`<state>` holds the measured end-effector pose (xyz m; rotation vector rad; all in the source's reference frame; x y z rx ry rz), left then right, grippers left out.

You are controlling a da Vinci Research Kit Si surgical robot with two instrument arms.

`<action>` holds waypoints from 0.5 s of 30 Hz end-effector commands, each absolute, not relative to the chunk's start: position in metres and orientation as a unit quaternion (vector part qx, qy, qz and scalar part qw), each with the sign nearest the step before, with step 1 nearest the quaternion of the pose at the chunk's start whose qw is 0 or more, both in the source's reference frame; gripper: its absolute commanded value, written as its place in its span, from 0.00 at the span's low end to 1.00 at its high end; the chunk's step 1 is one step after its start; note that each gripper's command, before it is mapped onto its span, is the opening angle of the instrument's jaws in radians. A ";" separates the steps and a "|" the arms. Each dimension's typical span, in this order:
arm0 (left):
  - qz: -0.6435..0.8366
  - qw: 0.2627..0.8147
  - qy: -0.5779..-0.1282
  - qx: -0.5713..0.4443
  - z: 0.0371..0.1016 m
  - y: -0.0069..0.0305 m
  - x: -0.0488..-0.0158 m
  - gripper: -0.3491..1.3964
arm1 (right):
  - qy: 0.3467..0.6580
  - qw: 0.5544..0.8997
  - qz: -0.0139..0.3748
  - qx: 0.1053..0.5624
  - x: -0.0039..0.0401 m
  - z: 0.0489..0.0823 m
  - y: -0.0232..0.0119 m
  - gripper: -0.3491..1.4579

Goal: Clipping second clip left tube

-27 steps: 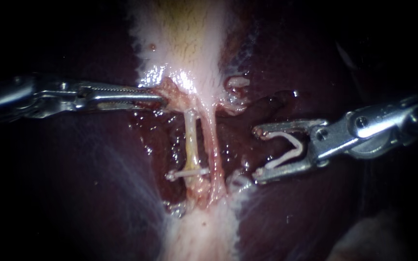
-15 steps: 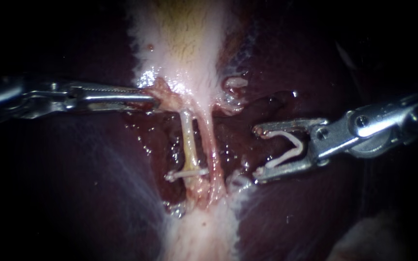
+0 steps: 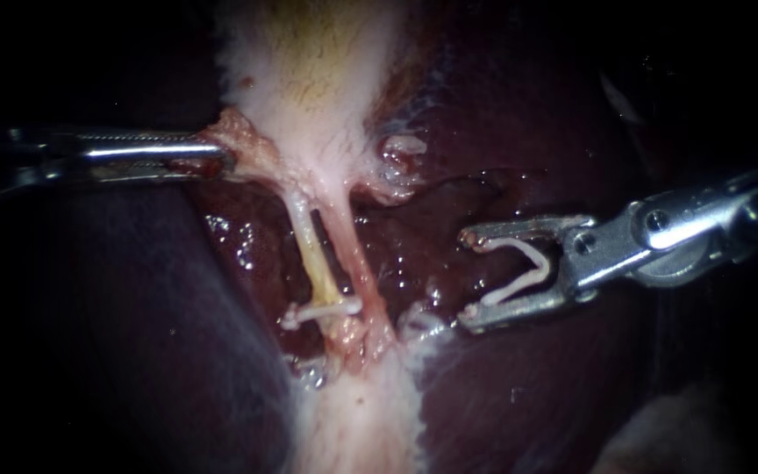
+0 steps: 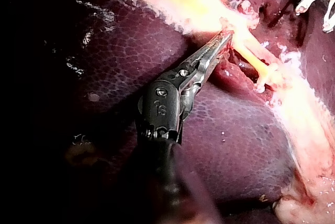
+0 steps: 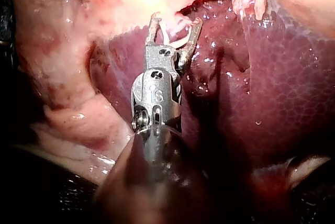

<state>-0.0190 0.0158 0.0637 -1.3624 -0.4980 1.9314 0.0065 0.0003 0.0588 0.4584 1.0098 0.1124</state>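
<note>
My right instrument comes in from the right with its jaws standing wide apart, and they carry the only load here. It is an open clip, a white V whose two legs lie along the inner faces of both jaws and whose bend sits deep by the hinge. The clip's mouth faces the tubes but is well apart from them, over wet, dark liver. In the right wrist view the same clip sits between the two jaw tips, with pale tissue ahead of it.

My left instrument comes in from the left. Its jaws are closed flat on a flap of tissue at the edge of the gallbladder, where that narrows. The flap is stretched taut towards the shaft. The left wrist view shows no gap between these jaws.

The left tube, yellowish, slants down from the gallbladder's narrow end. The right tube, pinker, lies just beside it. A closed clip crosses the left tube near its lower end, its ends sticking out on both sides. The stretch above that clip shows plainly between my two instruments.
</note>
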 end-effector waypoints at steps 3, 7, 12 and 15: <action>0.748 0.355 -0.192 -0.527 0.0637 0.0159 -0.0190 0.00 | 0.480 0.848 0.052 0.220 0.0073 0.0587 0.0000 0.47; 0.748 0.355 -0.192 -0.527 0.0638 0.0159 -0.0192 0.00 | 0.485 0.837 0.037 0.250 0.0093 0.0588 -0.0003 0.47; 0.748 0.355 -0.191 -0.527 0.0638 0.0159 -0.0193 0.00 | 0.480 0.832 0.058 0.271 0.0118 0.0593 -0.0013 0.47; 0.748 0.355 -0.191 -0.527 0.0638 0.0159 -0.0194 0.00 | 0.478 0.830 0.064 0.279 0.0134 0.0598 -0.0019 0.47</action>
